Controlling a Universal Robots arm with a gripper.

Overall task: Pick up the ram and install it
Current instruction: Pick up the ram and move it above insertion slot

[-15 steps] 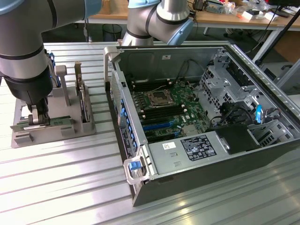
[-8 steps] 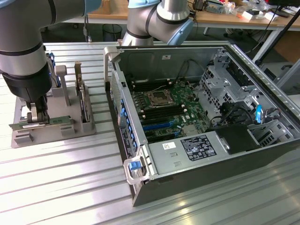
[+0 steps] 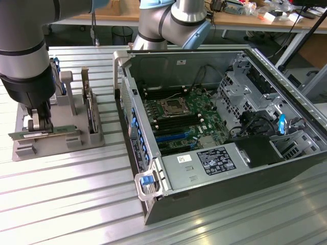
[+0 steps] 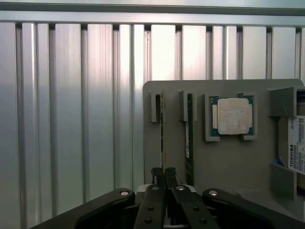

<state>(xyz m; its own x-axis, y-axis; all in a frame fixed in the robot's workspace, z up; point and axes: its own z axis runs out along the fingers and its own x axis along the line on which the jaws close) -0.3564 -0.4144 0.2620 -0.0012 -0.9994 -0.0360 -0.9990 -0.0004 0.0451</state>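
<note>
**End effector (image 4: pixel 164 172) pinching the ram above its holder**

Black fingers are pressed together on the ram (image 4: pixel 162 136), a thin green circuit-board stick seen edge-on. It is held on its long edge just above the slots of a grey holder (image 4: pixel 228 162). The grip falls near the middle of the stick's length, on its upper edge. The stick has risen out of the slots.

It is probably very light and stiff, yet fragile. It would likely tolerate a squeeze on its flat faces but not bending or twisting, and the contact edge is best left untouched.

Just beside it in the holder stands another green ram stick (image 4: pixel 189 138), then a square silver processor chip (image 4: pixel 233 116) lying flat. The holder rests on a ribbed metal surface (image 4: pixel 71 124). On the exterior view's right, well apart, an open computer chassis (image 3: pixel 230 191) shows its motherboard (image 3: pixel 202 125).
</note>
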